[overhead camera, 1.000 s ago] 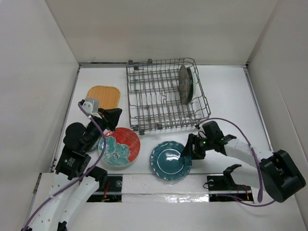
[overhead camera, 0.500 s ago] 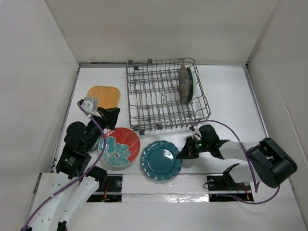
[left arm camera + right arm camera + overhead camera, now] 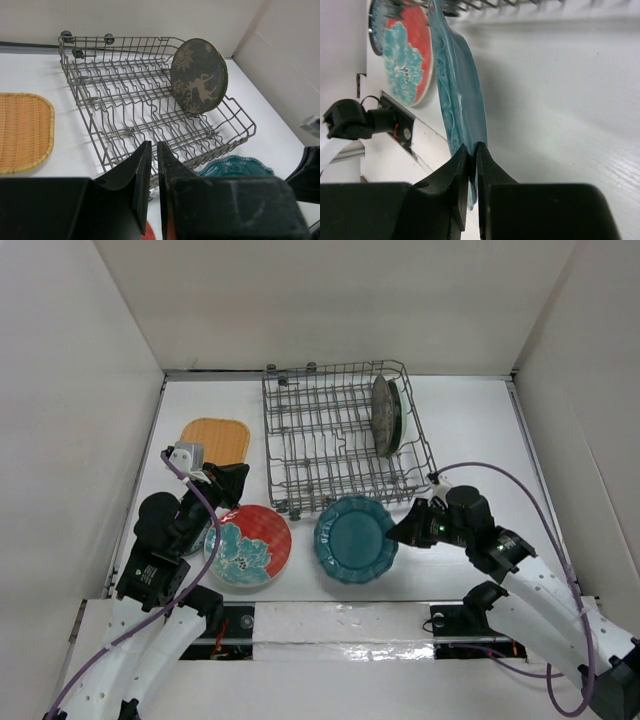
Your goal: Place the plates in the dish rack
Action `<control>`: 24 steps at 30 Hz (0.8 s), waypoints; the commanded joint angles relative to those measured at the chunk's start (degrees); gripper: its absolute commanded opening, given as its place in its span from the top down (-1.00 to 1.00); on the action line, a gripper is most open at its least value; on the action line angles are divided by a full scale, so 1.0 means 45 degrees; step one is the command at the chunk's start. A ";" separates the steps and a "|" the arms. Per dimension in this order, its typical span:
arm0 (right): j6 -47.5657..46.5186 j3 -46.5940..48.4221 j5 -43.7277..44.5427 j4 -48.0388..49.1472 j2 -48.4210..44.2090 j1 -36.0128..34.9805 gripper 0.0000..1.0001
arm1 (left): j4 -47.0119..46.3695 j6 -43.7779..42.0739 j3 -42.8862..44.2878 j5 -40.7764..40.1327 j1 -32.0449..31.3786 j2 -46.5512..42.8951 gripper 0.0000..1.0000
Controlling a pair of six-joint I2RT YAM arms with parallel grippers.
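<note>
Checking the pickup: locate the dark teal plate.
Top view, centre: the dark teal plate is just in front of the dish rack, right of the red flower plate, its right rim pinched by the right gripper.

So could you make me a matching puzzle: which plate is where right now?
1. grey-brown round plate with deer
2. glossy dark teal scalloped plate
3. red round plate with teal flower
4. orange rounded-square plate

A. flat, alongside the left wall of the grey wire dish rack
B. clamped in the jaws of the right arm
C. standing upright in the rack
D. flat, next to the teal plate

Pairs: 1-C, 2-B, 3-D, 4-A
</note>
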State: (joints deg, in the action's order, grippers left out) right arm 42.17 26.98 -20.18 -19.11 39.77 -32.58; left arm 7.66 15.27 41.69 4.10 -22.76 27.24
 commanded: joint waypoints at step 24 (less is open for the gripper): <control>-0.5987 1.3727 1.3055 0.2255 0.9284 -0.0768 1.00 | -0.0609 -0.0072 0.0012 0.1081 0.0059 -0.0351 0.79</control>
State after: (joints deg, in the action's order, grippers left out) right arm 21.78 80.25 23.88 -21.02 80.55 -34.70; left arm 7.57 15.27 41.69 7.42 -22.76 26.22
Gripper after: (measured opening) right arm 0.130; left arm 0.106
